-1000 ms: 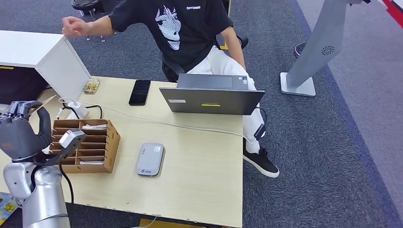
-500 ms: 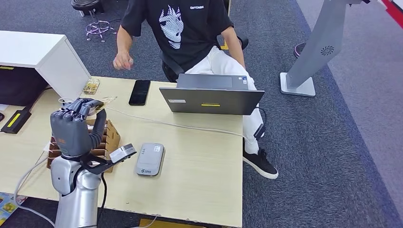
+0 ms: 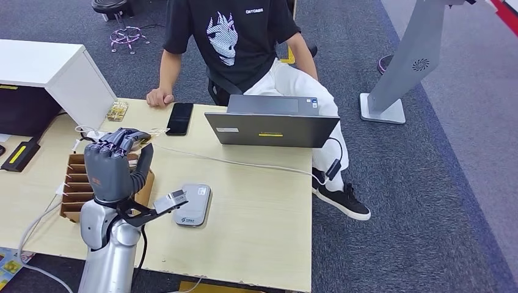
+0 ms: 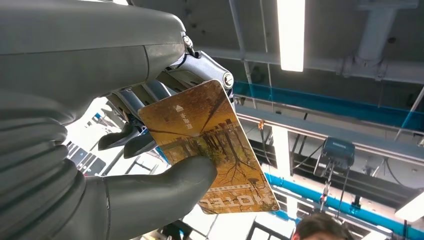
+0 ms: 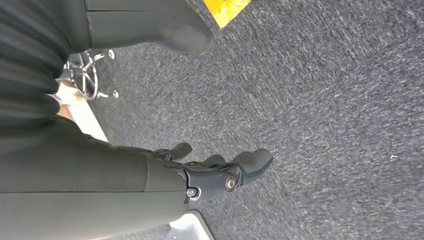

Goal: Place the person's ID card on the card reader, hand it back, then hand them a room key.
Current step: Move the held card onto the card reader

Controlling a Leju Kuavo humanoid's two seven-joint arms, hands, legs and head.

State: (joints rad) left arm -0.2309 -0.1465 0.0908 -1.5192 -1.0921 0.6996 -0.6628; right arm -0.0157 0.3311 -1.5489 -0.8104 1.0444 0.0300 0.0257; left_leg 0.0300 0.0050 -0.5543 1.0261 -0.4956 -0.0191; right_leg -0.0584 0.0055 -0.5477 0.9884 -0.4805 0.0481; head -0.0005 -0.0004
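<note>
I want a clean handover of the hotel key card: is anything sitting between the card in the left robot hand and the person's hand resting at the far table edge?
Nothing visible blocks it. The left robot hand holds the key card raised above the table. The person's hand rests beyond it, with the black phone lying flat beside.

Key card (image 4: pixel 210 155) in left hand (image 3: pixel 113 165) looked glossy printed plastic. Hand matt grey, rubbery; arm (image 3: pixel 110 256) brushed silver metal. Table (image 3: pixel 256 226) pale smooth wood laminate; on it, organizer (image 3: pixel 76 186) raw brown cardboard-like, card reader (image 3: pixel 194 204) satin grey plastic. Carpet (image 5: pixel 325 100) rough.
</note>
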